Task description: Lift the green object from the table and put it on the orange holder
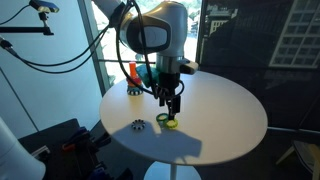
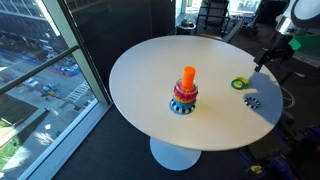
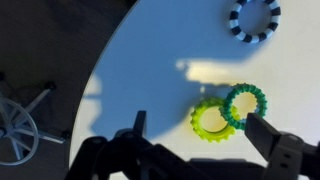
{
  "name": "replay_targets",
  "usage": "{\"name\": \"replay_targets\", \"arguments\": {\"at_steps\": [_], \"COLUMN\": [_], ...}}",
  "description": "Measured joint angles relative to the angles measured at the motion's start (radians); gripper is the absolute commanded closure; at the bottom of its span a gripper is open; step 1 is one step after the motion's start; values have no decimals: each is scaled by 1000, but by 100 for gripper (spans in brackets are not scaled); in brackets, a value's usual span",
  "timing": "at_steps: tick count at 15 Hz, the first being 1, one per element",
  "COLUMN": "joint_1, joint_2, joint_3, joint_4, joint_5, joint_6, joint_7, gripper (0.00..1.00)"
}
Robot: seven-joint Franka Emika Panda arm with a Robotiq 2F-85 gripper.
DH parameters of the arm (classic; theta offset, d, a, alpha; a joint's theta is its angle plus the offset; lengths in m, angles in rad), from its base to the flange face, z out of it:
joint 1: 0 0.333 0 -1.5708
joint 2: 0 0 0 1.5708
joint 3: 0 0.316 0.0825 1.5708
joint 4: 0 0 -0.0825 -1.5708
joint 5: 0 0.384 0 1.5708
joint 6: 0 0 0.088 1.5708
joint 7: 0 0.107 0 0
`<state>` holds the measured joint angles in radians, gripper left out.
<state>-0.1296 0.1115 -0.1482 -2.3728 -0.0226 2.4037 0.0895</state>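
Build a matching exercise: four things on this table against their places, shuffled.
1 dark green ring
2 yellow-green ring
3 black-and-white toothed ring
4 orange peg

A upright, stacked rings round its foot
B alone, apart from the other rings
C right one of the touching pair, wrist view
D left one of the touching pair, wrist view

Pairs: 1-C, 2-D, 3-B, 4-A

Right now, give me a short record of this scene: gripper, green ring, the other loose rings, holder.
gripper: open, over the rings, holding nothing
green object: flat on the table, its edge overlapping the yellow-green ring
toothed ring: on the table, apart from both
orange holder: upright, coloured rings around its foot
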Motion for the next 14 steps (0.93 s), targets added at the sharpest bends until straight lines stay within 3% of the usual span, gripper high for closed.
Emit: {"name": "replay_targets", "arguments": {"at_steps": [14], "joint_1": [49], "joint_2": [150], "joint_3": [6], "joint_4": [27], "joint_5": [-9], "joint_6": [95], "joint_7": [3], "gripper": [0]}}
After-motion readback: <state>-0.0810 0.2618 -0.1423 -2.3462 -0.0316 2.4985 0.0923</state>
